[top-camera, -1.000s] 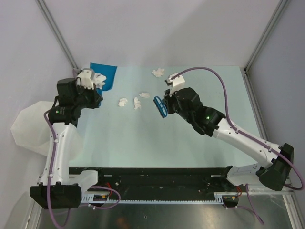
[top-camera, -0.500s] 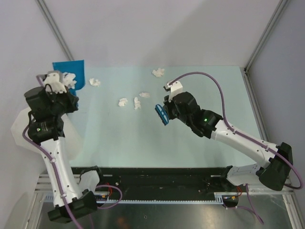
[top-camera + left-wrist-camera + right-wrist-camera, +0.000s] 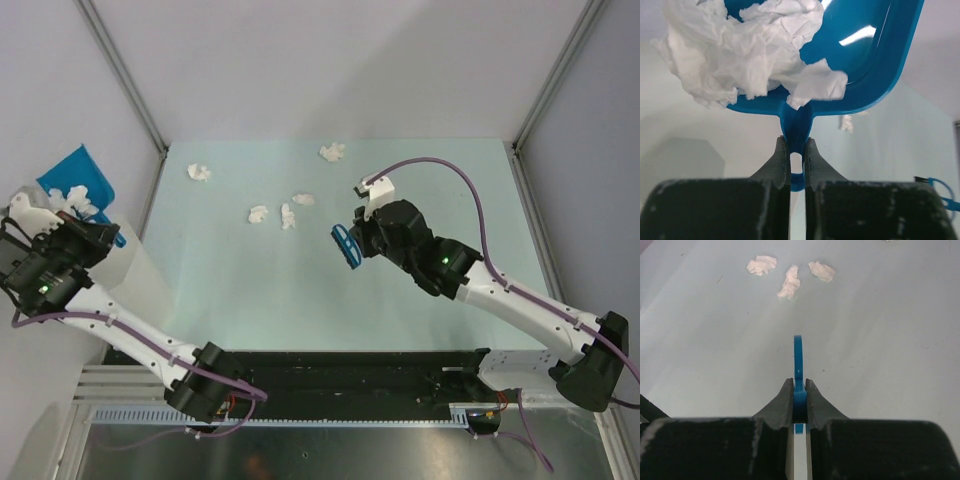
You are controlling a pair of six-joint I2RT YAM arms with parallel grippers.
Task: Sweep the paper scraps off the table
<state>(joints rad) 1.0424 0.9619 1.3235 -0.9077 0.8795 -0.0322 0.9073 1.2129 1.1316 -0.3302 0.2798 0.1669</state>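
Observation:
My left gripper [image 3: 100, 228] is shut on the handle of a blue dustpan [image 3: 77, 172], held tilted off the table's left edge. Crumpled white paper scraps [image 3: 72, 196] lie in the dustpan [image 3: 875, 65], where they show as a big lumpy wad [image 3: 740, 50] above my left gripper [image 3: 796, 150]. My right gripper [image 3: 358, 240] is shut on a small blue brush [image 3: 344, 247] over the middle of the mint-green table [image 3: 300, 290]. Loose scraps lie at the far left [image 3: 199, 172], far centre [image 3: 332, 152], and in a cluster [image 3: 288, 216] ahead of the brush [image 3: 798, 357].
A translucent white bin [image 3: 145, 285] stands off the table's left edge, below the dustpan. Metal frame posts rise at the far corners [image 3: 150, 125]. The cluster of three scraps [image 3: 789, 283] lies ahead of my right gripper [image 3: 799, 390].
My left arm has swung left off the table, carrying the dustpan with scraps from the far-left corner to above the bin. My right gripper with the brush has pulled back slightly rightward.

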